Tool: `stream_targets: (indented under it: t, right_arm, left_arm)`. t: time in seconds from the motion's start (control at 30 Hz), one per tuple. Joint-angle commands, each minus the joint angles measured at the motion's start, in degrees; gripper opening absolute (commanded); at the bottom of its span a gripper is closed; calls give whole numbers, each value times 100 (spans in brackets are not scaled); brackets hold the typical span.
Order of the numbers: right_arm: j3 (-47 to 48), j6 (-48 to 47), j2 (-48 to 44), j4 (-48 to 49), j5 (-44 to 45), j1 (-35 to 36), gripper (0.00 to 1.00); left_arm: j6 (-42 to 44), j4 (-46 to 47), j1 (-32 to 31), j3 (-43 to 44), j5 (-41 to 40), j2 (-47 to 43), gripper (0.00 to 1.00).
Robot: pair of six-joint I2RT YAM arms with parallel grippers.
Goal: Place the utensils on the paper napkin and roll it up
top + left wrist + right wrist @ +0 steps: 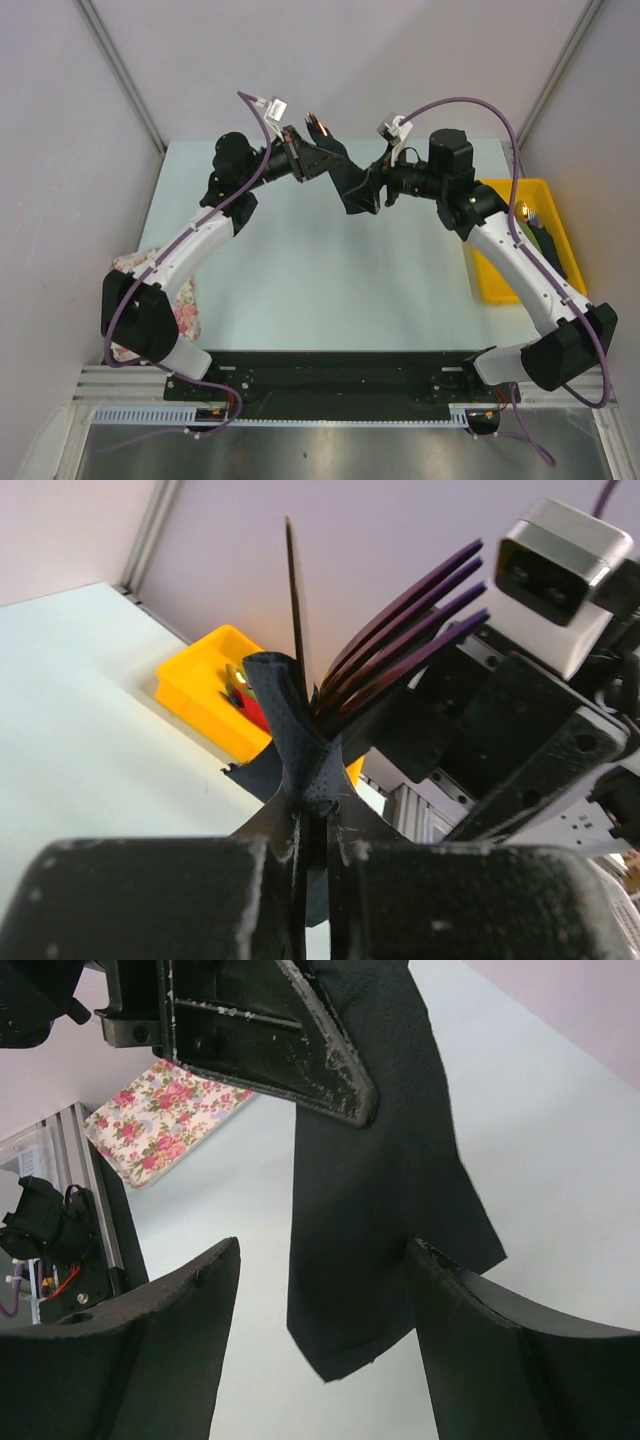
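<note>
The left pincer (312, 832) is pressed together on the paper napkin (298, 742), pinching the black sheet where it bunches into a narrow, crumpled stem. The utensils (408, 618) rise out of that bundle above the fingers. Four long fork tines fan out to the right, dark purple shading to orange-brown at their roots. A thin, flat blade (297, 600) stands nearly upright just left of them.

In the top view the bundle is held off the counter (300, 285), near its far edge and between the two arms. The orange-brown tips of the utensils (318, 125) poke out beyond the left pincer (312, 152). The napkin (345, 180) runs down and to the right toward the right pincer (383, 187).

The right pincer (325, 1248) is spread wide. The loose lower end of the napkin (370, 1190) hangs between its two fingers (150, 1340), and its dimpled surface shows. Its right edge lies against or just behind the right-hand finger, and I cannot tell whether they touch. The left-hand finger stands apart from the sheet.

A yellow bin (500, 285) sits at the counter's right edge with shiny cutlery and something red in it. A floral pink-white cloth (165, 1120) lies at the left edge, beside the left arm.
</note>
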Motion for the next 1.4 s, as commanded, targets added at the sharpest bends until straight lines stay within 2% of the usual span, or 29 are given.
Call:
stream_targets:
  t: [0.0,0.27,0.47,0.6,0.67,0.77,0.8,0.87,0.93,0.97,1.07,1.17,1.37]
  right_arm:
    - [13,-101,84,539,-192,15,68]
    - [48,31,216,584,-623,24,61]
    - [74,145,269,549,-921,24,48]
    - [66,319,295,593,-1150,24,34]
    - [74,364,313,610,-1238,24,30]
    - [127,549,374,628,-1344,24,16]
    - [153,662,400,645,-1352,24,2]
    - [215,838,444,689,-1352,6,0]
    - [294,1214,515,934,-1370,-64,0]
    - [320,1365,532,1049,-1370,-90,0]
    - [356,2208,594,1793,-1396,-213,0]
    - [294,2728,577,2191,-1388,-257,0]
    - [215,3379,620,2719,-1396,-240,0]
  left_arm:
    - [-346,789,10,312,495,40,0]
    - [-707,1492,10,286,917,155,0]
    - [-900,1818,19,268,1032,190,0]
    - [-997,2028,28,268,1049,199,0]
    - [-1032,2090,45,251,1049,199,0]
    - [-1041,2134,45,251,1049,190,0]
    - [-1032,2126,45,242,1023,190,0]
    - [-997,2038,45,242,1005,164,0]
    - [-909,1897,54,190,979,120,17]
    - [-813,1836,98,146,953,50,35]
    - [-541,1371,290,5,760,-152,60]
    - [-225,923,449,-127,645,-311,76]
    - [-442,772,476,-311,619,-399,80]
